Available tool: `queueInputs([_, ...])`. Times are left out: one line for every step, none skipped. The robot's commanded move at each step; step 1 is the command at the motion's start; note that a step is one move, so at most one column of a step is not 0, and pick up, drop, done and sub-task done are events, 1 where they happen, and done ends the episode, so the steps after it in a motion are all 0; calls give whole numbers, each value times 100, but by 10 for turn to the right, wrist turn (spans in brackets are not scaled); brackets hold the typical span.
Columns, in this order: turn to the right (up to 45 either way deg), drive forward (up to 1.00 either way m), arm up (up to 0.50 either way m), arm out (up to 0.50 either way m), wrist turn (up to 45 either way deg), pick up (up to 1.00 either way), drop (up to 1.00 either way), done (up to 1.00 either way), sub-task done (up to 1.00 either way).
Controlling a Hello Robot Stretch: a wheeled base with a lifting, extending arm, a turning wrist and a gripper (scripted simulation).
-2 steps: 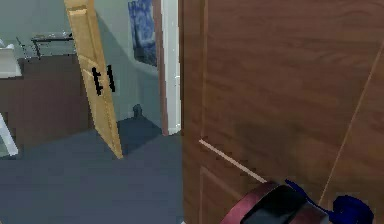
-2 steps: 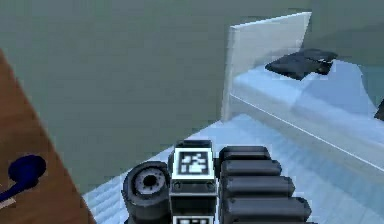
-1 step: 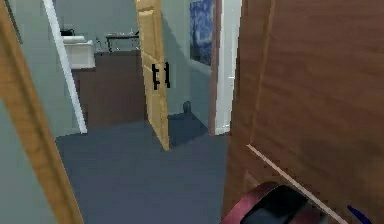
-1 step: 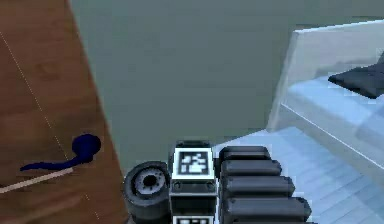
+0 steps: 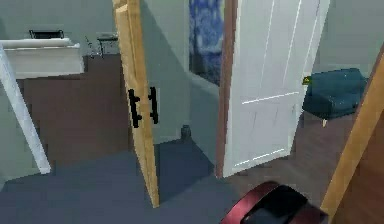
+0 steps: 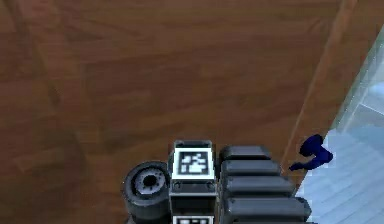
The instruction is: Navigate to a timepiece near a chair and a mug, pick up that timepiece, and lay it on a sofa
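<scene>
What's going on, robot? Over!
Claw: can't tell if it holds anything. Blue seat, maybe the sofa, past white door. Wooden door edge-on dead ahead. Over.

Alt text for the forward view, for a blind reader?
A light wooden door with black handles stands ajar, edge-on, at centre. Right of it hangs a blue painting beside an open white panelled door; beyond that sits a teal upholstered seat on brown wooden floor.

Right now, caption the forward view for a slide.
Wooden door ajar ahead, white door open beside it, blue seat beyond on the right.
</scene>
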Motion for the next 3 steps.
queueInputs([-330,0,0,0,0,0,0,0,0])
queueInputs([0,15,0,0,0,0,0,0,0])
queueInputs([330,0,0,0,0,0,0,0,0])
